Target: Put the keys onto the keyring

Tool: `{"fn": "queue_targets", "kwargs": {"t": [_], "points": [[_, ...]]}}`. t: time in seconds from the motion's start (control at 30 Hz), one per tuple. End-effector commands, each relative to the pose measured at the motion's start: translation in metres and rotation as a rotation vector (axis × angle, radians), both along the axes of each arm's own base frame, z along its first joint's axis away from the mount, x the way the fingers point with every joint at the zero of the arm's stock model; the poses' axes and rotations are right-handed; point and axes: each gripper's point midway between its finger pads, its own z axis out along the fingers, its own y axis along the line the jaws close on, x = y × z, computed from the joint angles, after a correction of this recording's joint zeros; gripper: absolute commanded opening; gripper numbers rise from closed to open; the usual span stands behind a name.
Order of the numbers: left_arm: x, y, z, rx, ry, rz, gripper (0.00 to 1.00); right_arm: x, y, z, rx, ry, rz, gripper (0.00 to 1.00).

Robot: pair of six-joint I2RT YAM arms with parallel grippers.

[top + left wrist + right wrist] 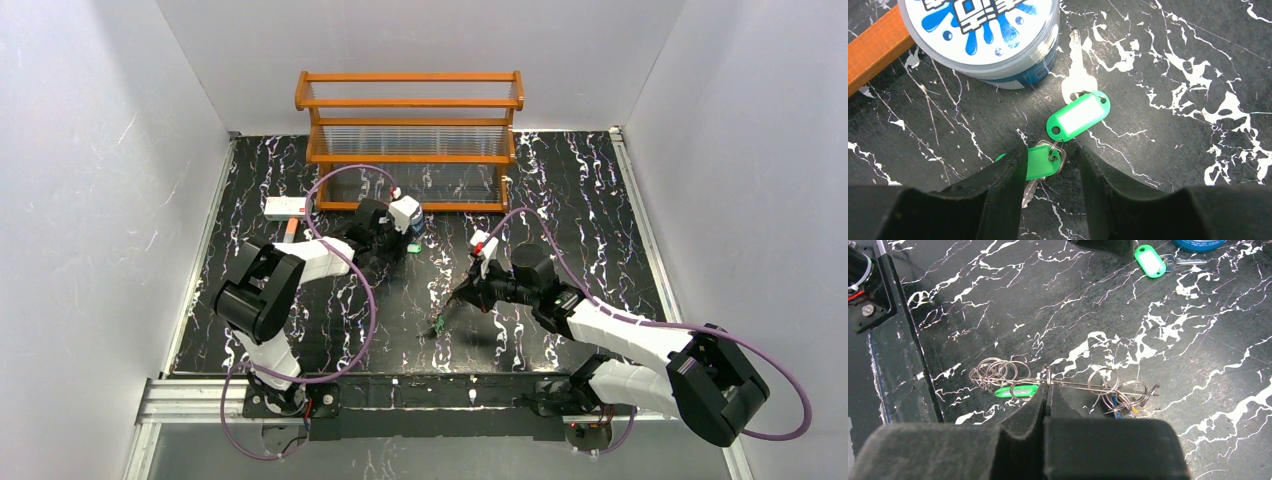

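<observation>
Two green-tagged keys lie on the black marbled table by a can. One key (1040, 161) sits between the fingers of my left gripper (1052, 152), which stands open. Its green tag touches the left finger and the right finger is apart from it. The other key (1079, 115) lies just beyond, free. The keyring (1073, 384) is a long thin wire loop that carries several small rings, a green tag (1015, 391) and blue and yellow bits (1120, 407). My right gripper (1047, 390) is shut on its middle, low over the table (447, 308).
A round blue-and-white can (983, 35) stands just beyond the left gripper, beside the orange rail (873, 50) of a wooden rack (410, 130). A white box (285, 207) lies at the back left. The black base bar (878, 290) runs along the near edge.
</observation>
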Motion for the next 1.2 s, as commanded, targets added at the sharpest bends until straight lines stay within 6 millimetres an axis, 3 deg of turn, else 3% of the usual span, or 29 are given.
{"fn": "queue_targets", "kwargs": {"t": [0.0,0.17,0.23,0.37,0.57,1.0,1.17], "points": [[0.007,-0.007,0.007,-0.017,-0.013,-0.030,0.38,0.004,0.007,0.024,0.053,-0.060,0.023,0.01],[0.001,-0.013,0.007,-0.064,0.001,-0.052,0.27,0.004,0.007,0.024,0.053,-0.060,0.023,0.01],[0.000,-0.012,0.007,-0.065,0.007,-0.046,0.18,0.004,0.007,0.025,0.054,-0.062,0.025,0.01],[-0.003,-0.009,0.007,-0.065,0.015,-0.037,0.15,0.004,0.007,0.027,0.056,-0.068,0.031,0.01],[-0.005,-0.002,0.008,-0.044,0.019,-0.015,0.00,0.004,0.009,0.030,0.063,-0.071,0.040,0.01],[-0.015,0.007,0.033,-0.073,-0.022,0.026,0.00,0.002,0.013,0.033,0.070,-0.064,0.062,0.01],[-0.026,0.001,0.061,-0.168,-0.036,0.027,0.00,0.004,0.015,0.039,0.074,-0.082,0.071,0.01]]}}
